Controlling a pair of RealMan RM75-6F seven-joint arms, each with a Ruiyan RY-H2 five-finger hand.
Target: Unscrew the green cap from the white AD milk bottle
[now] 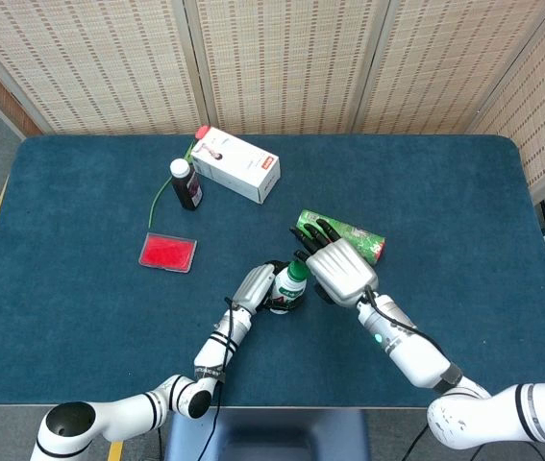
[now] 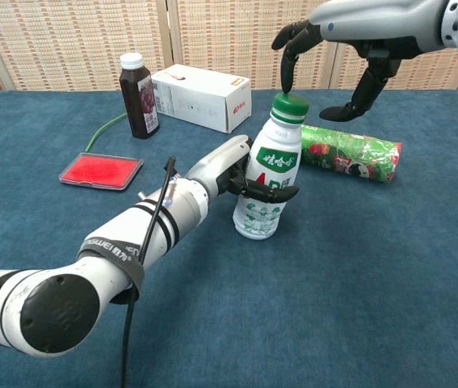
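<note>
The white AD milk bottle stands on the blue table, leaning slightly, with its green cap on top. My left hand grips the bottle's body from the left, its fingers wrapped round the label. My right hand hovers over the cap with its fingers spread. One fingertip points down just above the cap's top, and the thumb stays well off to the right. In the head view the right hand covers part of the bottle, and the left hand sits beside it.
A green printed packet lies just right of the bottle, under the right hand. Behind are a white carton and a dark juice bottle. A red flat tray lies at the left, with a thin green cord beyond it.
</note>
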